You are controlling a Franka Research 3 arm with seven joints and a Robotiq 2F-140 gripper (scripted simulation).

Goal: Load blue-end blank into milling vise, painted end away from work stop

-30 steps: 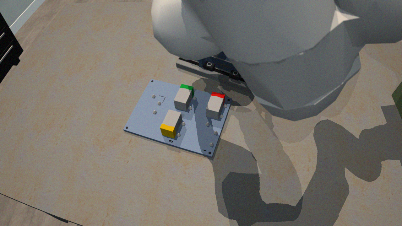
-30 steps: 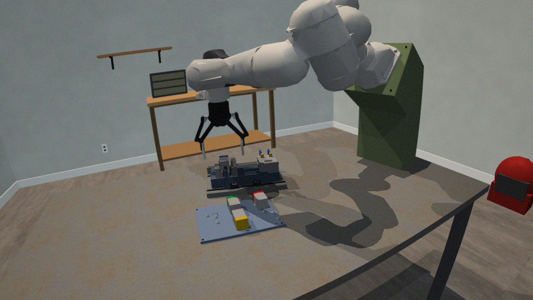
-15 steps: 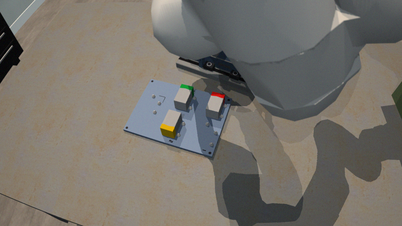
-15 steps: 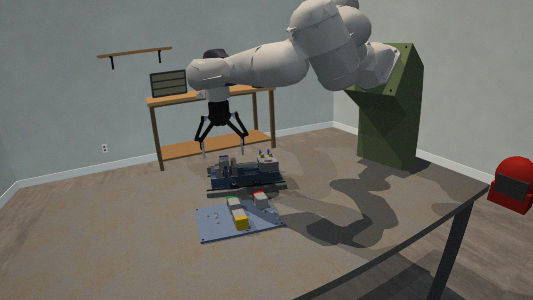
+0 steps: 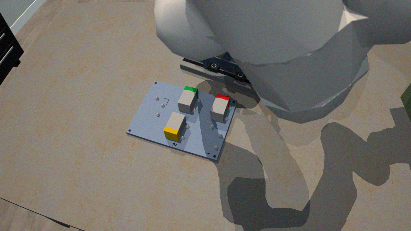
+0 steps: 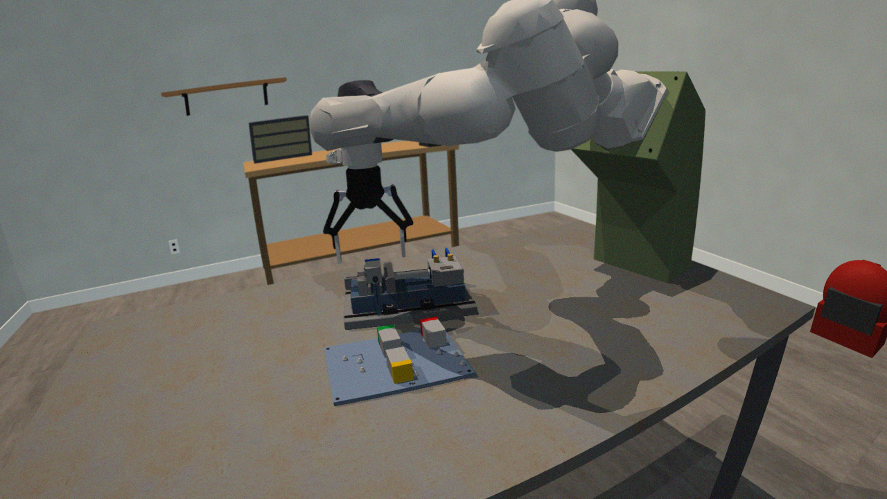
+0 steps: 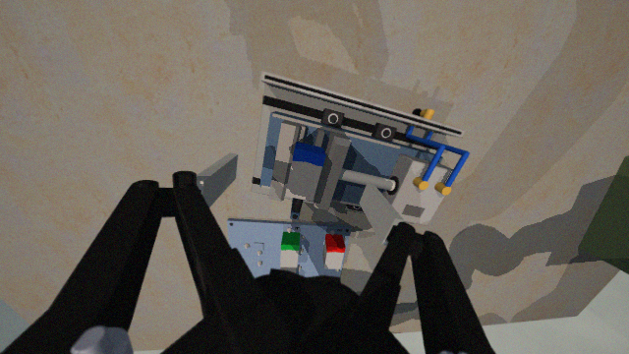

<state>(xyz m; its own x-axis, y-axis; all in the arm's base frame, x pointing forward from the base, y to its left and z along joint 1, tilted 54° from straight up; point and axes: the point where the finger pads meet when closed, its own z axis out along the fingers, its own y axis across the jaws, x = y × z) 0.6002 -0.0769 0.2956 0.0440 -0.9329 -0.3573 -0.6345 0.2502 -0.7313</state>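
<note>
The blank with the blue end lies in the milling vise, between the left end block without hoses and the sliding jaw. Its blue end points away from the infeed plate. It also shows in the exterior view, standing a little above the jaw tops. I cannot tell how close it sits to the jaw or to the work stop. My gripper is open and empty, well above the vise, with its fingers apart over the blank. In the top view my arm hides most of the vise.
Three other blanks lie on the infeed plate: green-ended, red-ended and yellow-ended. The hose block is at the vise's right end. The green robot pedestal and a red object stand to the right.
</note>
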